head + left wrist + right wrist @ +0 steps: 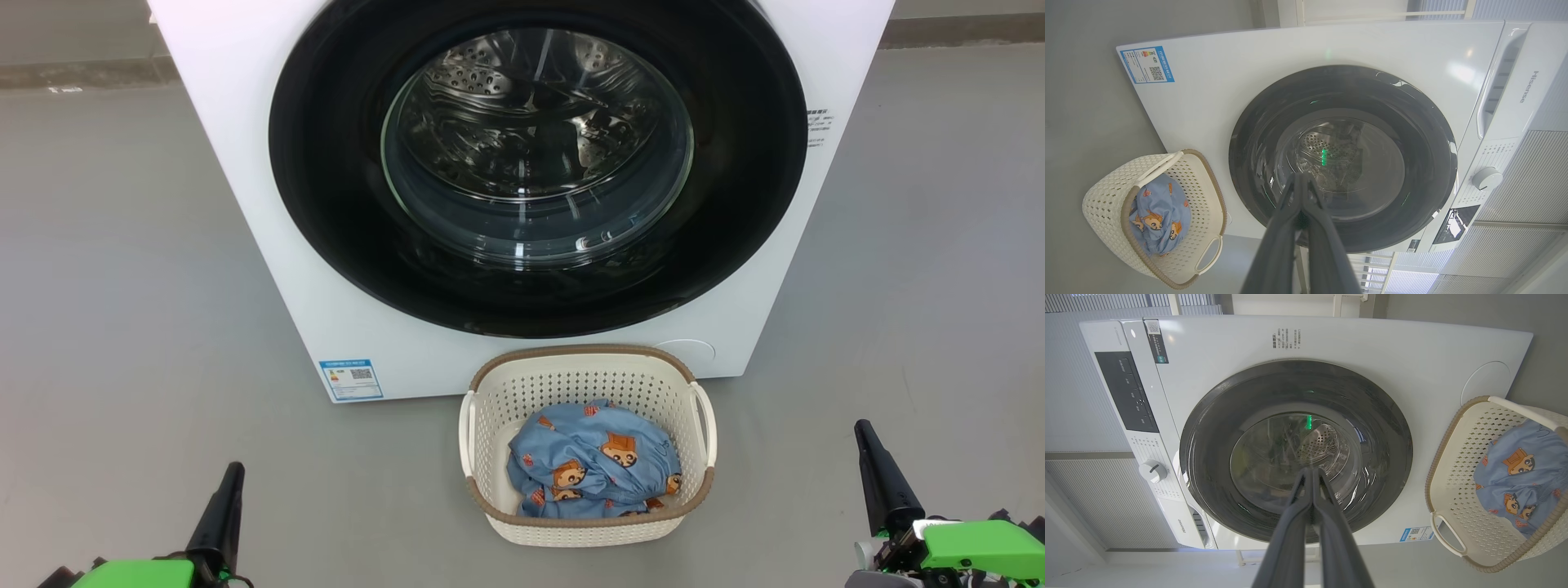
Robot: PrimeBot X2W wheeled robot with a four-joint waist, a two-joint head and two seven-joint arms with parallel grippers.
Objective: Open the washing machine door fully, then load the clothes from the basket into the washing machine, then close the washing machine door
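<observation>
Grey floor stretches around the washing machine, the washing machine door closed flat against its front and a blue label sticker at one lower corner. Just before it stands the basket — the clothes bundled inside. Left gripper and right gripper hover low at either side, well apart from the basket — each with fingers pressed together, holding nothing.

The left gripper rests low on the left and the right gripper low on the right. Each has its dark fingers pressed together tip to tip, pointing forward and well apart.
</observation>
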